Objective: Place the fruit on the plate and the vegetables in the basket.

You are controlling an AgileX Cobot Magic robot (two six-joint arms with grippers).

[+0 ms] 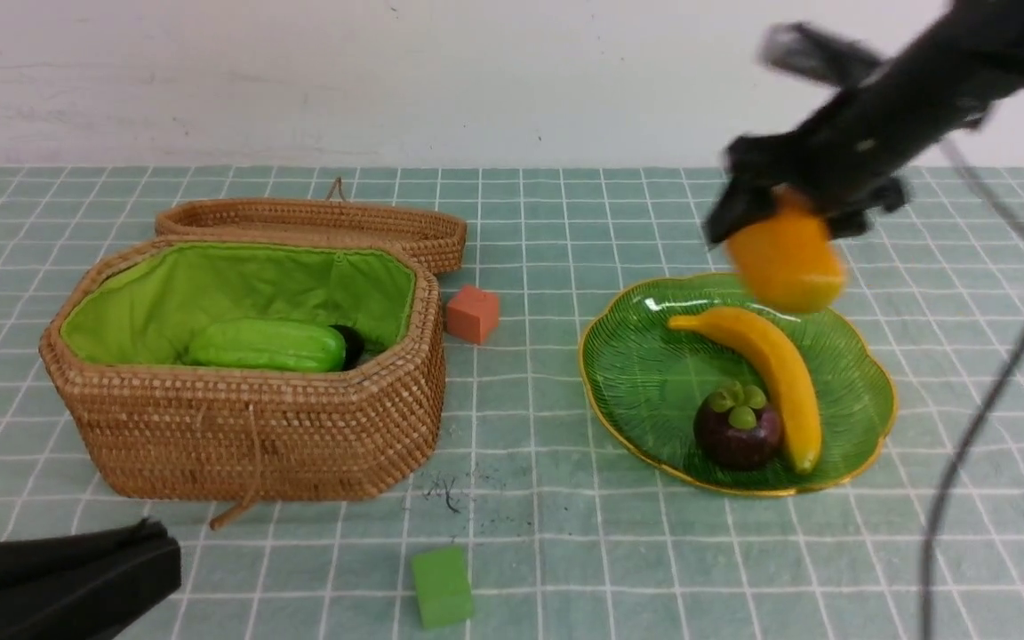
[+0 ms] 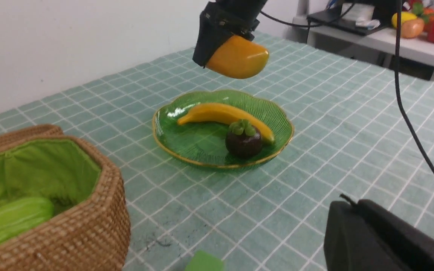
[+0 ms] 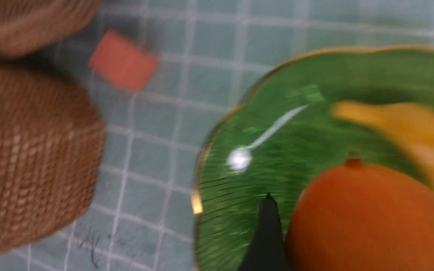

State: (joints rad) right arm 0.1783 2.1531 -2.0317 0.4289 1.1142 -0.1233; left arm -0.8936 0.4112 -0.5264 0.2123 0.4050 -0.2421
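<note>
My right tool grips the mango (image 1: 788, 258) above the plate (image 1: 654, 373).
Banana (image 1: 774, 364) and mangosteen (image 1: 737, 431) lie there; my left tool is closed.

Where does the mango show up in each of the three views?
Front view: mango upper right, blurred, in the right gripper above the plate.
Left wrist view: upper middle, above the plate.
Right wrist view: lower right corner area, cut by the edge.
Shared landmark: the banana, on the plate.
</note>
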